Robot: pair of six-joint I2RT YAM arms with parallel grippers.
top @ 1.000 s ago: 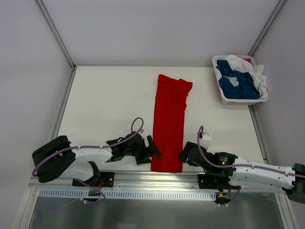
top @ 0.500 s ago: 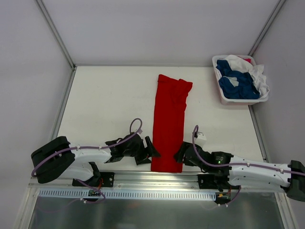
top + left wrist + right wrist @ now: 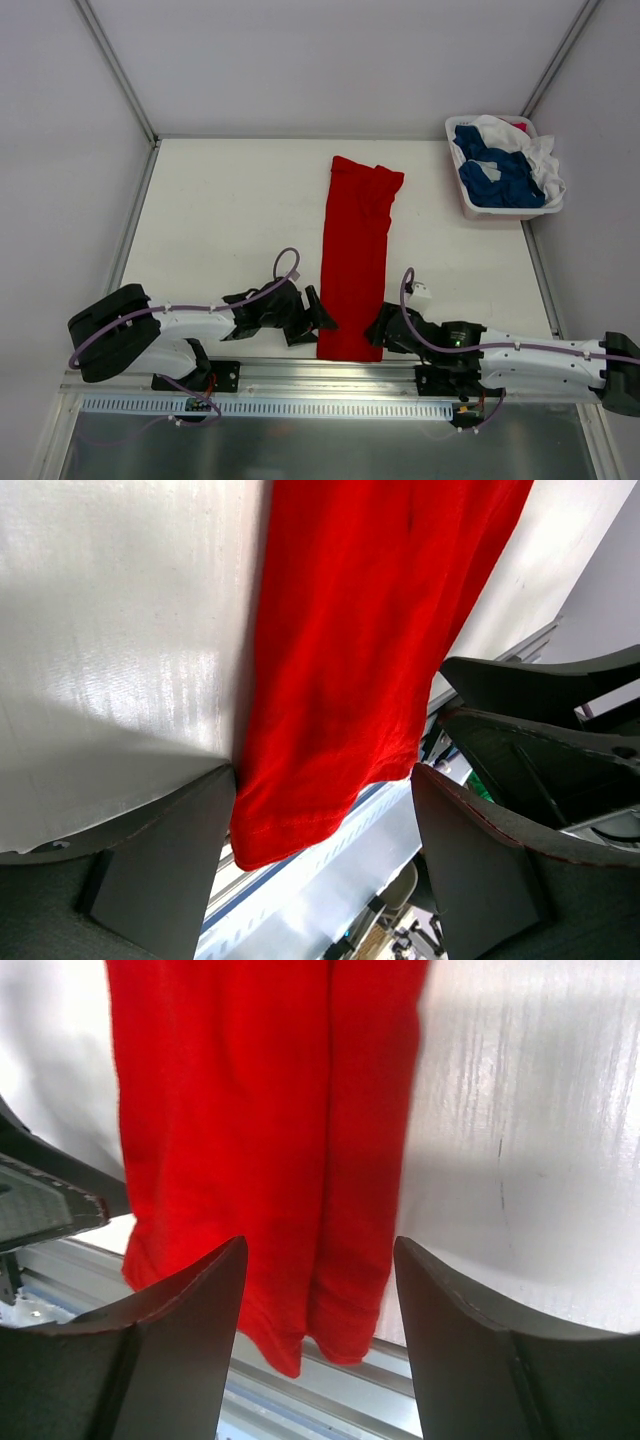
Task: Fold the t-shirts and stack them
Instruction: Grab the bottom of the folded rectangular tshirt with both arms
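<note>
Red t-shirt: lies on the tabletop as a long narrow strip between the two arms. Its near end hangs just over the edge above the metal rail.
Left gripper: low at the left side of the strip's near end, jaws apart with the cloth's corner between them, nothing clamped.
Right gripper: low at the right side of that same end, jaws apart and unloaded.
Other t-shirts: dark blue and white, bundled in the white basket at the far right corner, well apart from the arms.
Cloth: thin, matte, limp knit. The strip looks several layers thick, with a lengthwise ridge in the right wrist view and an uneven far end.
Surface: smooth, faintly glossy white, probably slippery under fabric.
Risk, partial pinch: jaws closing shallow may take only the top layer, so the folds peel open on lifting.
Risk, uneven lift: one side gripped before or higher than the other would skew the strip and crease it.
Risk, slide: the overhanging end could drag the cloth off the edge if nudged.
Risk, contact: the grippers sit near each other across a narrow strip and could touch.
</note>
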